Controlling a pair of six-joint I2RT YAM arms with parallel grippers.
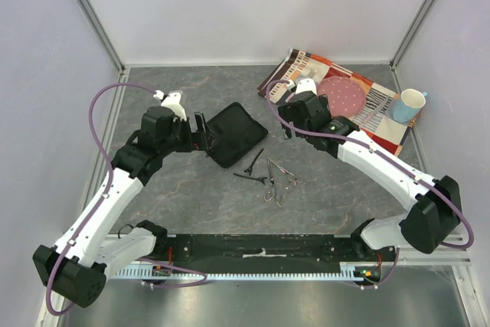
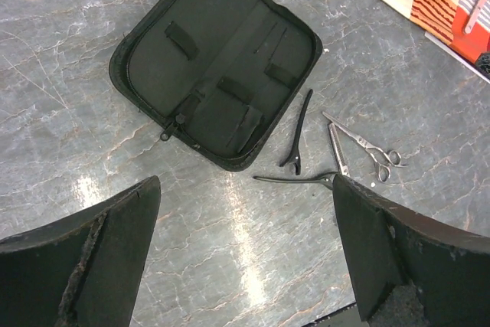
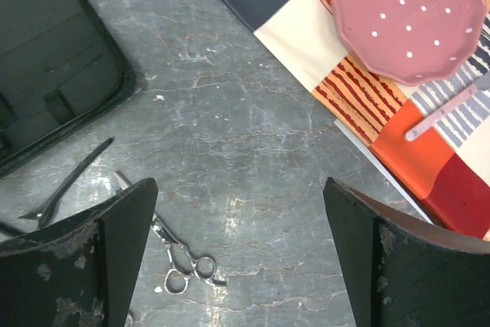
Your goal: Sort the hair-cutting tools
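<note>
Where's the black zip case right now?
In the top view, the open black case lies flat mid-table, directly right of the left gripper; the two black hair clips sit just off its near edge.

A black case (image 1: 237, 134) is lying open mid-surface; a pink plate (image 1: 342, 96) and mug (image 1: 409, 105) are sitting on a mat (image 1: 383, 115) in the far right corner.

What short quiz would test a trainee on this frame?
1. True or false: the flat black fabric zip case lies open.
2. How many thin black hair clips lie on the grey marbled table? A) one B) two C) four
3. Fill in: the left gripper and right gripper are both ____ and hold nothing.

Key: 1 true; 2 B; 3 open.
</note>
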